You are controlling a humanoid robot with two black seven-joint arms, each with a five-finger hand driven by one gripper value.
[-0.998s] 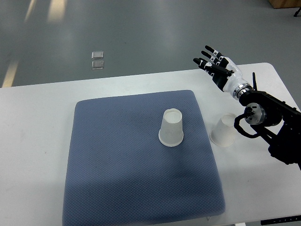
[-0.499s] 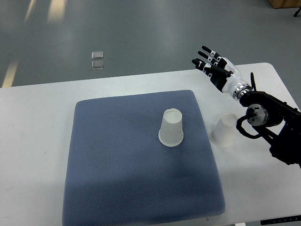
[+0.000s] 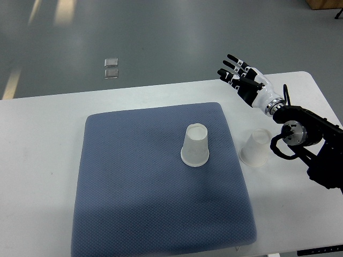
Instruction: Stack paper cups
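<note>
The right hand hangs above the far right part of the worktop, fingers spread wide and holding nothing, its arm coming in from the right edge. No left hand shows anywhere. Just below the wrist, a paper cup sits upside down on the bare worktop, right beside the right edge of the blue mat. The second paper cup stands upside down too, on the mat itself, a little right of its middle, apart from the first.

Both cups are mouth-down, so nothing sits in either one as far as the view shows.

Now the risks. These cups look light and thin, so a squeeze that's too hard could crumple the wall, and a loose one could let the cup slip out. The near cup lies close under the forearm, so a low sweep could knock it over or nudge it toward the worktop's right edge. And lowering one cup off-centre could tip the cup on the mat.
</note>
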